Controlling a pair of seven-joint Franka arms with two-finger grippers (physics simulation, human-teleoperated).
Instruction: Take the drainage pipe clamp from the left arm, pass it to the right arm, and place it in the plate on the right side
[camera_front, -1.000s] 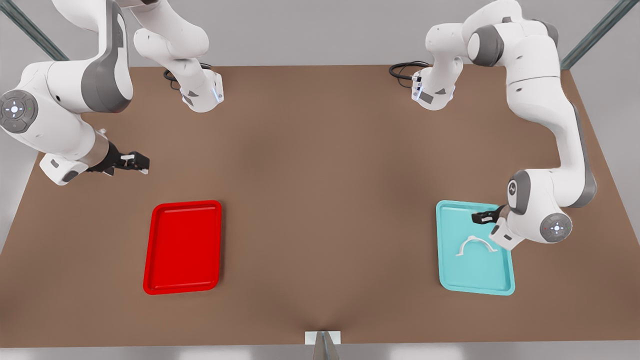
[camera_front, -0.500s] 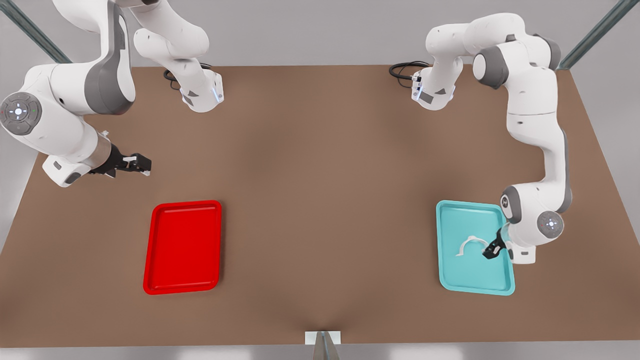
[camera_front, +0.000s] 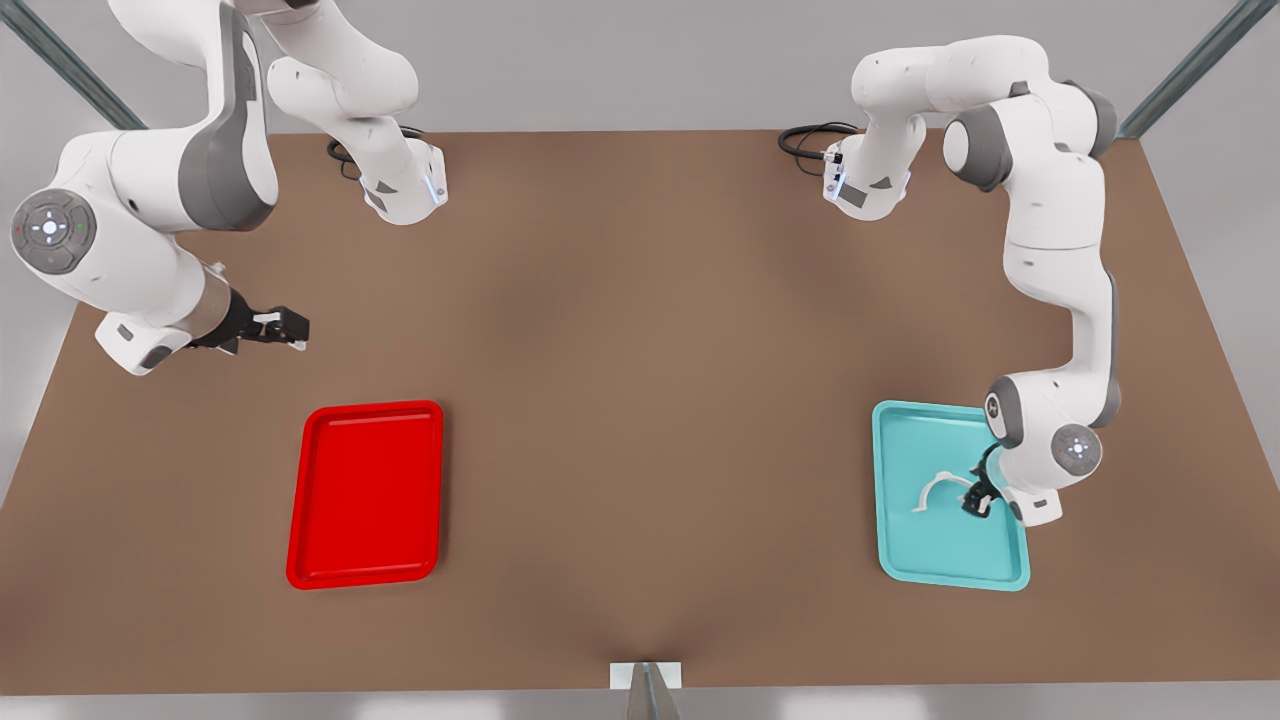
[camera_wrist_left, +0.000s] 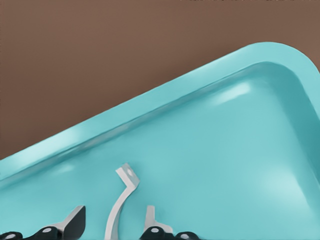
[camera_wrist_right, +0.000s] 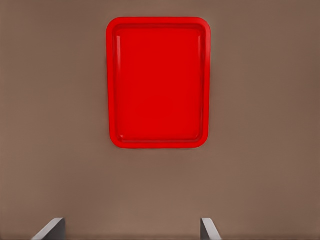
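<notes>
Jaws apart, the left gripper (camera_front: 977, 503) has dropped onto the drainage pipe clamp (camera_front: 940, 488) in the teal tray (camera_front: 950, 560), straddling it, ready to close. The right gripper (camera_front: 290, 330), open, waits beyond the plate (camera_front: 365, 575).

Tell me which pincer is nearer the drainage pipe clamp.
Left. The left pincer is at the drainage pipe clamp in the teal tray, fingers open astride one end. The right pincer waits across the table, beyond the red plate.
</notes>
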